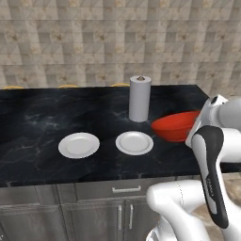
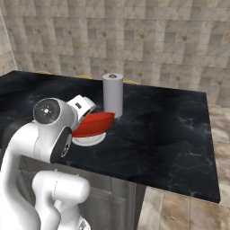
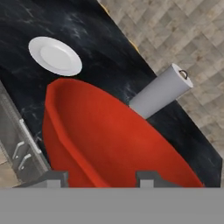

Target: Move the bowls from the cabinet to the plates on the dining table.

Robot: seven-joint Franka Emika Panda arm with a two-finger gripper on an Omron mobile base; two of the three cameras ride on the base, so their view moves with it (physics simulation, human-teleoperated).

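While carried: red bowl in your jaws, tilted, at 3 o'clock of the plates.
Left: both plates on the counter bare.

Long island, black white-veined marble top, grey drawer and door fronts below. On top: two small flat round white plates, left plate and right plate side by side near front edge; upright grey paper-towel roll behind right plate.
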